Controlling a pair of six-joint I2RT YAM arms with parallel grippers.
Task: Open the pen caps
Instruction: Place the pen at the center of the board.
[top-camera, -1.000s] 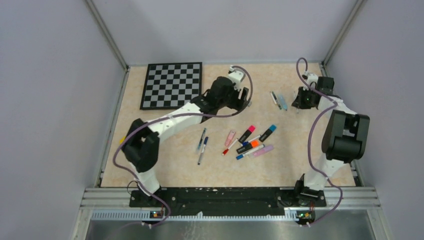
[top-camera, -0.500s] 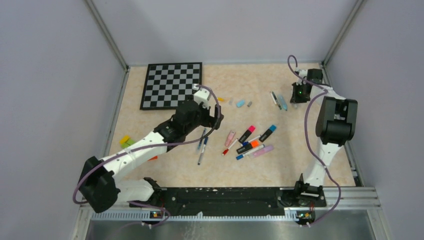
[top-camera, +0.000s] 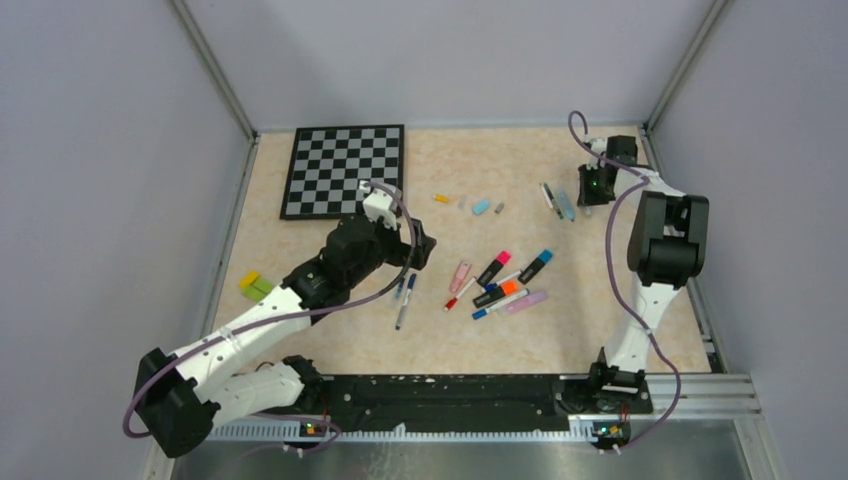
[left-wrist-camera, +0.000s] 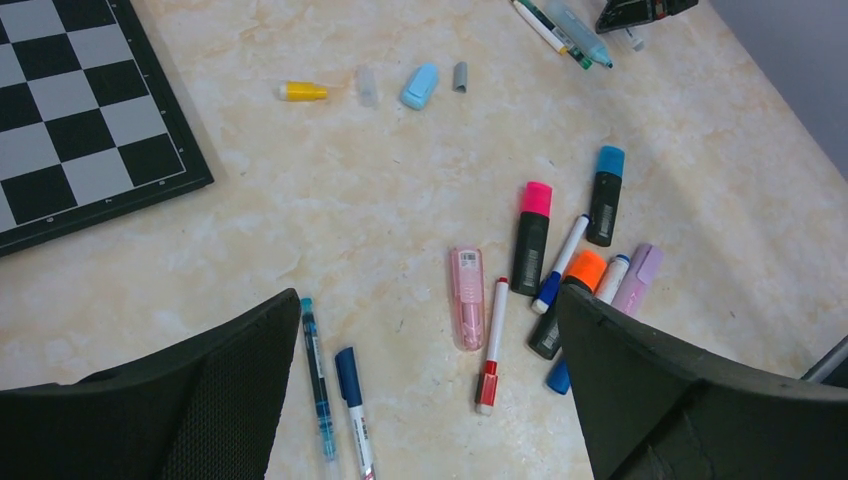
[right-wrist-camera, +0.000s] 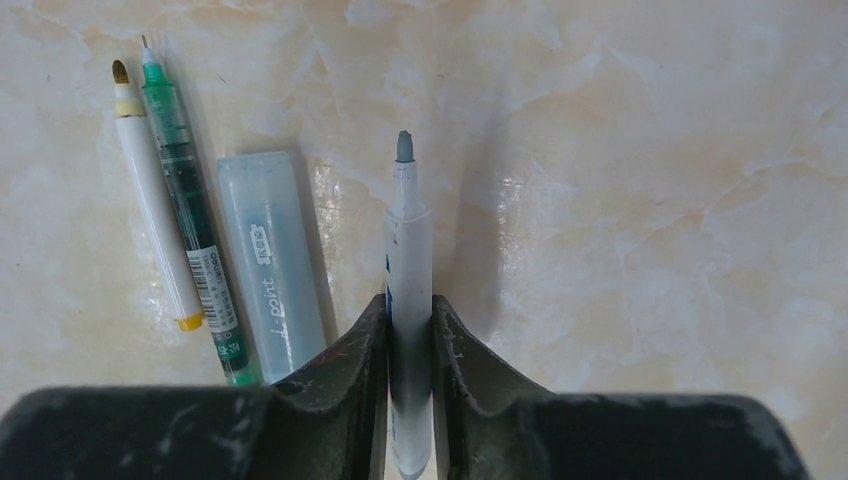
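Your left hand (left-wrist-camera: 428, 300) hangs above the surface (left-wrist-camera: 300, 200) with its fingers spread wide and nothing between them. Under it lies a loose cluster of capped pens: one black marker wears a pink cap (left-wrist-camera: 537, 198), another a blue cap (left-wrist-camera: 609, 160), a third an orange cap (left-wrist-camera: 585, 268). A lilac highlighter (left-wrist-camera: 640, 280) lies against a white pen with a blue cap, and a thin pen with a red cap (left-wrist-camera: 487, 385) lies beside a pink highlighter (left-wrist-camera: 467, 298). Farther out, not far from the chessboard (top-camera: 345, 170), four loose caps lie in a row, apart from any pen: a yellow cap (left-wrist-camera: 300, 92), a clear cap (left-wrist-camera: 367, 85), a light blue cap (left-wrist-camera: 420, 86) and a grey cap (left-wrist-camera: 460, 76). Your right hand (right-wrist-camera: 408, 305) is low at the far right of the surface, pinching the barrel of a grey-tipped pen (right-wrist-camera: 408, 230) whose tip is bare. To its left, side by side, lie a pale blue highlighter (right-wrist-camera: 270, 260), a green pen (right-wrist-camera: 190, 200) and a yellow-tipped pen (right-wrist-camera: 150, 200), the last two uncapped
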